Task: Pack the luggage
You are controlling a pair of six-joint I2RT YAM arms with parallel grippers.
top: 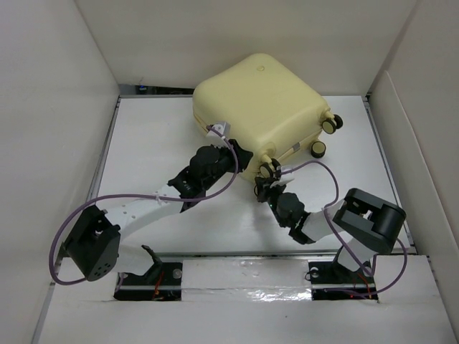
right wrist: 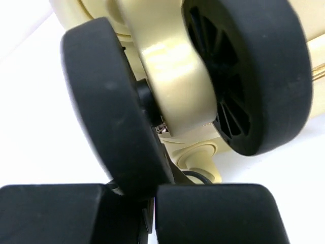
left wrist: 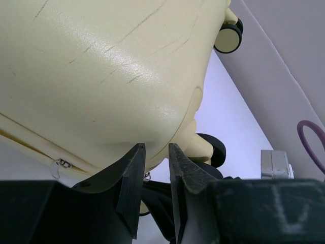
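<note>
The luggage (top: 254,107) is a pale-yellow hard-shell suitcase lying closed at the back middle of the white table, wheels toward the right. My left gripper (top: 242,159) is at its near corner. In the left wrist view the shell (left wrist: 101,71) fills the frame above my left gripper (left wrist: 156,147), whose jaws stand a narrow gap apart with nothing between them. A zipper pull (left wrist: 63,163) hangs at the seam. My right gripper (top: 267,183) is against a near caster wheel (top: 269,167). In the right wrist view that caster (right wrist: 244,76) is right in front of my right gripper (right wrist: 152,203), whose jaws are together.
Two more casters (top: 331,123) stick out at the suitcase's right side. White walls (top: 57,107) box in the table (top: 150,136) on the left, back and right. A purple cable (top: 323,172) loops above the right arm.
</note>
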